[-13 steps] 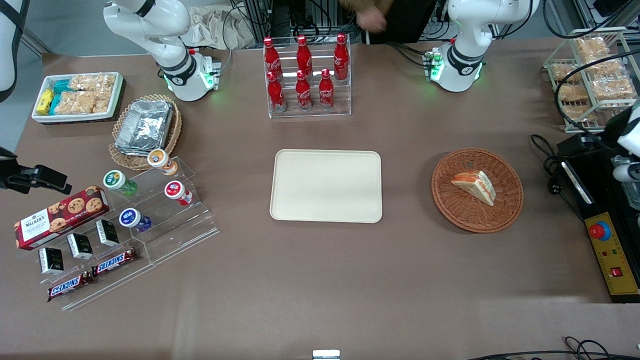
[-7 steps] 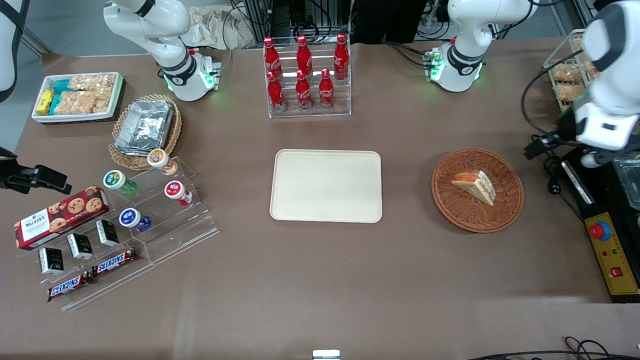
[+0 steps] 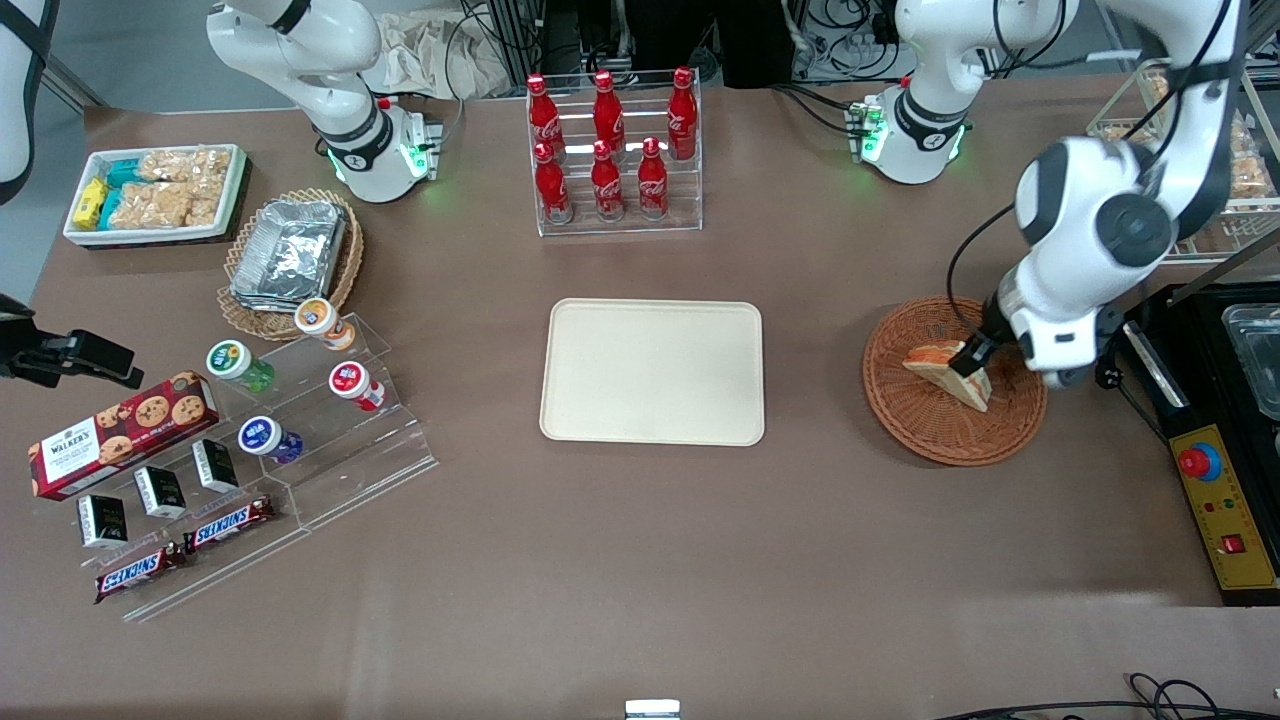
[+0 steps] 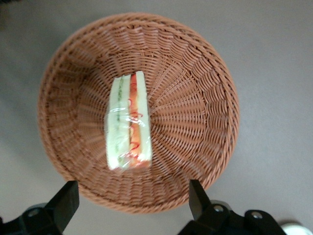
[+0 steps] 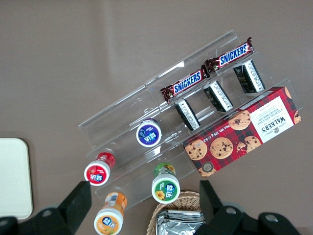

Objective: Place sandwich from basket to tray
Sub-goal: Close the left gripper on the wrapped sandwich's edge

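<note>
The sandwich [image 4: 128,122] lies in the middle of the basket [image 4: 205,83], standing on its long edge so that the white bread slices face outward and the green and orange-red filling shows on top. It looks light and soft: the bread would probably dent under a strong squeeze, and the clear wrap around it is likely to be a little slippery and may wrinkle under the fingers. The safest hold seems to be across the two bread faces, near the thick middle of the wedge and not at the thin tip, with only gentle pressure. The gripper [image 4: 131,208] hangs above the basket, over the sandwich, and in the wrist view its two fingers [image 4: 66,200] stand wide apart, wider than the sandwich is thick. They hold nothing and touch neither the wrap nor the wicker. The tray [image 3: 652,371] waits bare, well apart from the basket toward the parked arm's end.
</note>
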`<state>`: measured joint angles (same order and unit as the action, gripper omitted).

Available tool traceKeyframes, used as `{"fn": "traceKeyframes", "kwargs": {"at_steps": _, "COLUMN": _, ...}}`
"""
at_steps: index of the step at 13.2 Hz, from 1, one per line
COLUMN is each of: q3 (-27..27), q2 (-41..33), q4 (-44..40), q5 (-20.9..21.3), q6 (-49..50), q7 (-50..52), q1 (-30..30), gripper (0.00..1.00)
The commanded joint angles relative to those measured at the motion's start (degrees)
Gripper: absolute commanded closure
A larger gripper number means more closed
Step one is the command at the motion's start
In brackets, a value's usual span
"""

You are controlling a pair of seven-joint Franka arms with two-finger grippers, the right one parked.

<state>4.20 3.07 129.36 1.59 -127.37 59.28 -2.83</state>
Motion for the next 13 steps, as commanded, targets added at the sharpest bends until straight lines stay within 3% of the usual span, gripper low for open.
{"fn": "traceKeyframes", "kwargs": {"at_steps": 1, "q3": -0.2, "q2": 0.4, "q4": 5.7, "q5": 0.6, "q6": -6.3, "q7": 2.1, "q1": 0.5, "gripper": 0.00}}
{"fn": "traceKeyframes", "kwargs": {"at_steps": 3, "q3": -0.6, "q2": 0.4, "q4": 9.3, "q5": 3.1, "q6": -9.0, "q7": 2.1, "q1": 0.9, "gripper": 0.00}}
{"fn": "traceKeyframes", "kwargs": {"at_steps": 7, "q3": -0.9, "q2": 0.8, "q4": 12.3, "q5": 3.5, "q6": -12.0, "q7": 2.3, "q1": 1.0, "gripper": 0.01}}
{"fn": "traceKeyframes", "kwargs": {"at_steps": 9, "q3": -2.4, "q2": 1.8, "q4": 12.3, "q5": 3.5, "q6": -13.9, "q7": 3.0, "q1": 1.0, "gripper": 0.21}}
{"fn": "traceKeyframes", "kwargs": {"at_steps": 11, "q3": -3.2, "q2": 2.0, "q4": 11.6, "q5": 5.3, "q6": -14.7, "q7": 2.9, "q1": 1.0, "gripper": 0.35}}
{"fn": "traceKeyframes", "kwargs": {"at_steps": 13, "q3": -3.3, "q2": 2.0, "q4": 10.7, "q5": 5.4, "q6": -14.7, "q7": 2.9, "q1": 1.0, "gripper": 0.64}}
